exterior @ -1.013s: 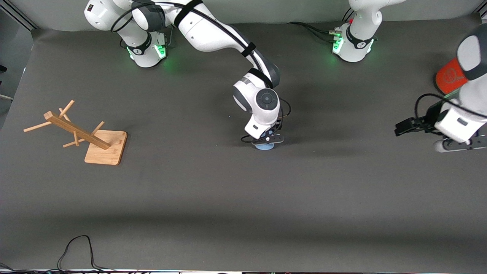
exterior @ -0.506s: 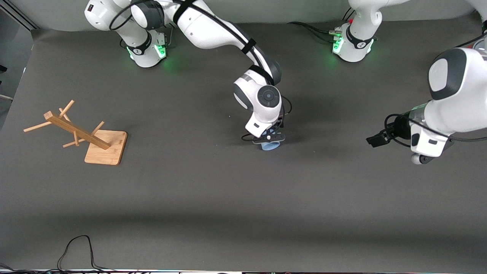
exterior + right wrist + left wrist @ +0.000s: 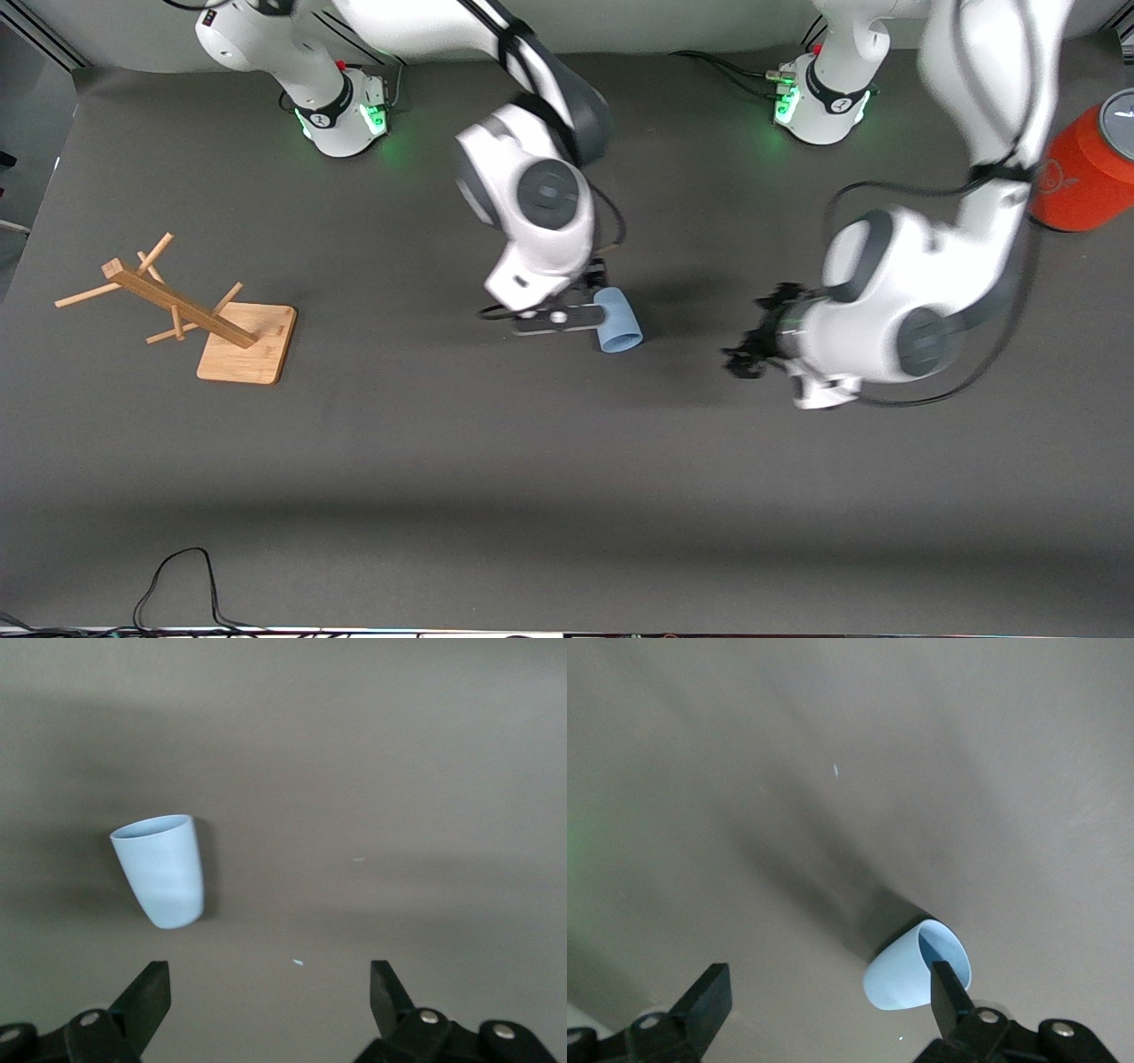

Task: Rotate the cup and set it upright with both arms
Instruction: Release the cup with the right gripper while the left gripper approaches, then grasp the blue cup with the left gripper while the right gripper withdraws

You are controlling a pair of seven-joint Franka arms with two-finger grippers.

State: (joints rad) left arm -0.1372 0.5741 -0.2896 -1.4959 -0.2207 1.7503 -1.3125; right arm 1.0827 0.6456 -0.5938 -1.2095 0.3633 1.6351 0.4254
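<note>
The light-blue cup (image 3: 617,323) lies on its side on the dark mat near the table's middle. My right gripper (image 3: 560,321) hangs over the mat just beside it, toward the right arm's end. In the right wrist view the gripper (image 3: 267,999) is open and empty, with the cup (image 3: 164,870) off to one side, outside the fingers. My left gripper (image 3: 742,356) is over the mat toward the left arm's end from the cup. In the left wrist view it (image 3: 828,1001) is open and empty, and the cup (image 3: 904,979), mouth showing, lies close by one finger (image 3: 946,992).
A wooden peg rack (image 3: 182,306) on a square base stands toward the right arm's end. An orange-red canister (image 3: 1083,184) with a grey lid stands at the left arm's end. A black cable (image 3: 177,576) loops at the mat's near edge.
My right gripper was down on the cup; it has let go and risen, and the cup now lies free on its side. My left arm has swung in toward the cup.
</note>
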